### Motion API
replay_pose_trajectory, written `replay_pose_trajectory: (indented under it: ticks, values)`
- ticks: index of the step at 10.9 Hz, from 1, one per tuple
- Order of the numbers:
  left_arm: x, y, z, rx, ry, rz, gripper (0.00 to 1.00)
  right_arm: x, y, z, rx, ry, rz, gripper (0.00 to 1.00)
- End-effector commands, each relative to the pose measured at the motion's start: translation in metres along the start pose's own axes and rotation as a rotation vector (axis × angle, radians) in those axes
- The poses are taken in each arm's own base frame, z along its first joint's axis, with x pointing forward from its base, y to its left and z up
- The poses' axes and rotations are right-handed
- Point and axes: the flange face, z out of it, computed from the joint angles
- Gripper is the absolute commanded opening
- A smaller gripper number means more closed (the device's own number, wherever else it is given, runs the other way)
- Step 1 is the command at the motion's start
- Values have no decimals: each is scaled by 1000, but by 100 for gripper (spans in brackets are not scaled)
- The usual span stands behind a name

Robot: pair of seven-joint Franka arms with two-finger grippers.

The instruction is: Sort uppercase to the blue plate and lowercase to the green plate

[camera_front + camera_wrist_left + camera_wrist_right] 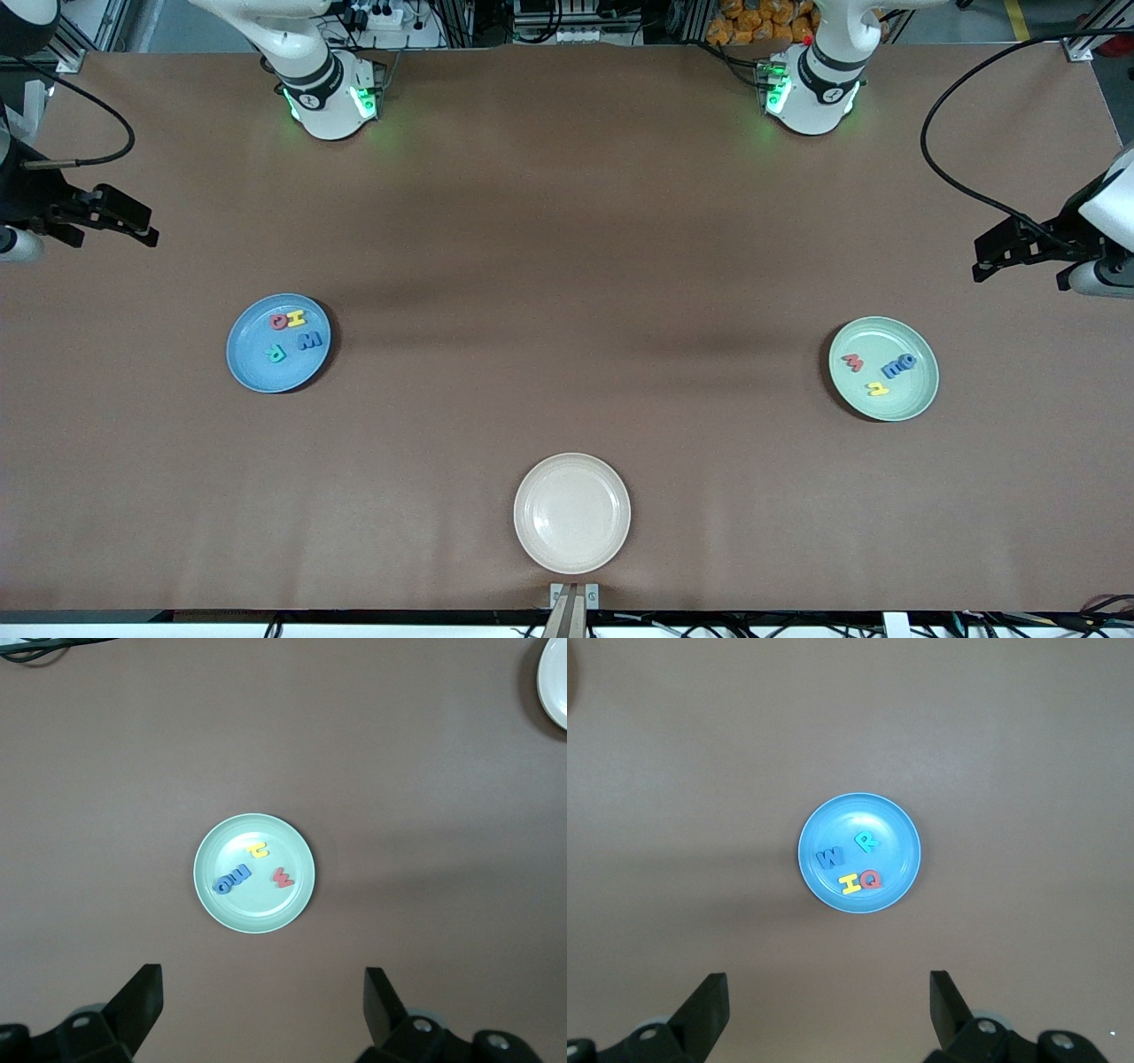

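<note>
Foam capitals on blue plate (pixel 257 368), lowercase on green plate (pixel 917 390): light, soft, pinch edgewise. My left fingers (pixel 142 997) and right fingers (pixel 709 1001) spread, empty.

The table (pixel 567 266) has a flat, matt brown cover like paper. The blue plate (pixel 257 363), green plate (pixel 886 399) and cream plate (pixel 571 512) look smooth, slightly shiny. The letters look soft and matt.
</note>
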Motion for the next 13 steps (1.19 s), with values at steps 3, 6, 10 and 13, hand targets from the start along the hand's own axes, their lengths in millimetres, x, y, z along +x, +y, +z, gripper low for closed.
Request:
replay_pose_trajectory:
  ticks: [3, 6, 10, 13]
  values:
    - [-9, 2, -24, -24, -31, -18, 100, -3, 1, -3, 9, -2, 16, 100]
    - [-11, 7, -23, -26, -47, -54, 100, -3, 0, -3, 5, 0, 14, 100]
    - [-11, 10, -23, -18, -52, -96, 100, -2, -4, -5, 4, 10, 7, 100]
    - [-10, 0, -20, -16, -55, -114, 100, -1, -5, -5, 3, 13, 3, 100]
